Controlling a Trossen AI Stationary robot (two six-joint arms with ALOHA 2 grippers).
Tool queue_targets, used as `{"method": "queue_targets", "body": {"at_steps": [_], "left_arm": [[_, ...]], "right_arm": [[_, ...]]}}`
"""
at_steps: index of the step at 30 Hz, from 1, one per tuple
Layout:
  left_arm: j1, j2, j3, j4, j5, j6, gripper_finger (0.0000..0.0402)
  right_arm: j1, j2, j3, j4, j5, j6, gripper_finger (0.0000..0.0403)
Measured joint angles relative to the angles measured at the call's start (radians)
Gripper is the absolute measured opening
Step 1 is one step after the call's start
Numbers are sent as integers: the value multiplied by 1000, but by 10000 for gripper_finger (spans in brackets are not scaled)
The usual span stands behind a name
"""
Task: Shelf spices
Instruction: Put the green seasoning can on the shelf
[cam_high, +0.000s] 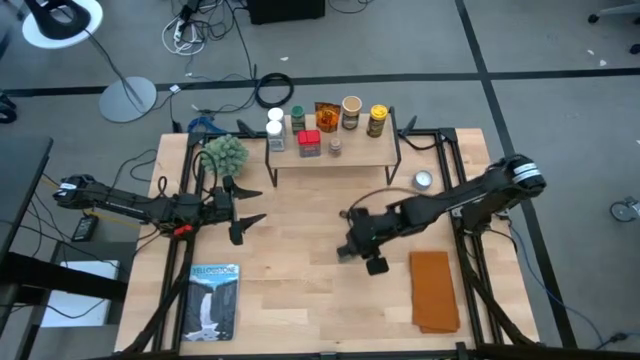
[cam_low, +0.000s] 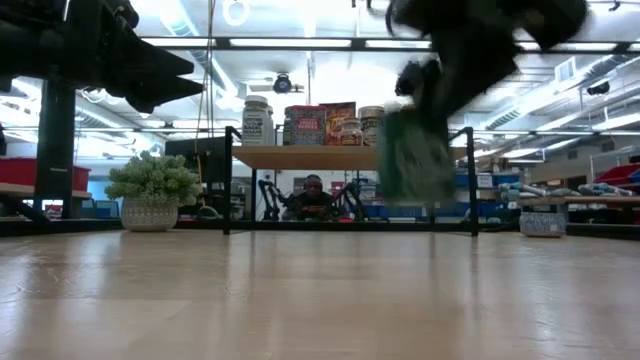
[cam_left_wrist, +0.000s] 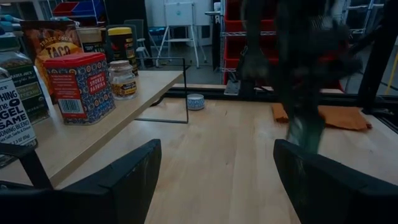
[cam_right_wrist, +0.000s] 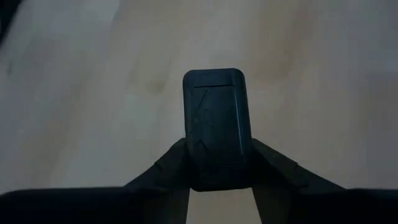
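One green spice container is sitting pinched in our right gripper (cam_high: 372, 262) above the table's middle; the shelf (cam_high: 333, 153) is lying toward the far edge. Our left gripper (cam_high: 240, 210) is waiting spread.

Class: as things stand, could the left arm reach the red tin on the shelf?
Probably yes. The left gripper is open and empty, the red tin stands at the shelf's front edge, and bare tabletop lies between them.

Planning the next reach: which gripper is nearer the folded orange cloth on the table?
Right. The right gripper, shut on a green spice container, hovers just beside the orange cloth; the left gripper waits across the table.
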Motion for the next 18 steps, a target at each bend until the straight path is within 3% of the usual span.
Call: {"method": "queue_targets", "body": {"at_steps": [11, 18], "left_arm": [[0, 0, 0, 1, 0, 0, 317], [0, 0, 0, 27, 0, 5, 317]], "right_arm": [[-104, -414, 125, -291, 330, 73, 130], [-331, -493, 137, -310, 320, 32, 130]]}}
